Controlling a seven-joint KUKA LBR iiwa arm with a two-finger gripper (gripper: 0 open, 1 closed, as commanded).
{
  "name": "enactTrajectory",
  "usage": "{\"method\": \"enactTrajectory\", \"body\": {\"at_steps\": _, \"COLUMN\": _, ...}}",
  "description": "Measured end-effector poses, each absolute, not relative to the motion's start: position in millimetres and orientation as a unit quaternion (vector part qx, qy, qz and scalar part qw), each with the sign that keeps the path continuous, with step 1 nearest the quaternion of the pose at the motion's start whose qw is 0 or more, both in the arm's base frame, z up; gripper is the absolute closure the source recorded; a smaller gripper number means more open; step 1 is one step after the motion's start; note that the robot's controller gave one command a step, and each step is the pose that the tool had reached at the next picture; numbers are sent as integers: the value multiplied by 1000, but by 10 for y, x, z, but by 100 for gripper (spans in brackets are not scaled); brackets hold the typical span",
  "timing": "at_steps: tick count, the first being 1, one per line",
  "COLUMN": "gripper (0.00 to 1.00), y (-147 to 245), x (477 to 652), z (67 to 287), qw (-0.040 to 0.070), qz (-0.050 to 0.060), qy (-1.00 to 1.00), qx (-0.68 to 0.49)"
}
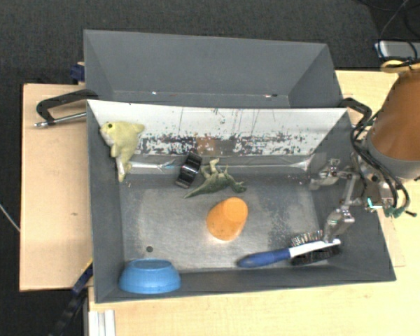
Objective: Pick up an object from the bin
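Blue-handled brush [294,253] with a dark bristle head lies flat in the lower right corner of the bin [161,219], handle pointing left. Just above its head hangs the claw [327,205], metal fingers spread and gripping nothing, on the arm reaching in over the right rim. Further left lie an orange egg-shaped lump [227,219], a green toy dinosaur [215,180], a yellow plush [122,142] and a blue bowl [150,276].

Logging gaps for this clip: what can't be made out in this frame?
Small black object by the back wall: too small to identify.
Gripper near the bristle end of the blue-handled brush with black bristles: the top-down camera view does not show whether they touch.
Robot arm: cut off by the right edge.
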State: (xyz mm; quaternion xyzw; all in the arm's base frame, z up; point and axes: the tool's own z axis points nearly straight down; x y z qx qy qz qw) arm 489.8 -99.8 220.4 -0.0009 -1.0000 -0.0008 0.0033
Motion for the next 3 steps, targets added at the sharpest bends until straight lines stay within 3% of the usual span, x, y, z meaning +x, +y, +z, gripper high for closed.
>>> {"method": "enactTrajectory", "body": {"at_steps": 1, "gripper": 0, "y": -1464, "x": 5046, "z": 1087, "qw": 3, "qz": -1, "qy": -993, "qx": 118}}
{"method": "enactTrajectory", "body": {"at_steps": 2, "gripper": 100, "y": -1461, "x": 5063, "z": 1121, "qw": 0, "qz": 0, "qy": -993, "qx": 119}}
{"method": "enactTrajectory", "body": {"at_steps": 3, "gripper": 100, "y": -1465, "x": 5207, "z": 2457, "qw": -6, "qz": 3, "qy": -966, "qx": 258}}
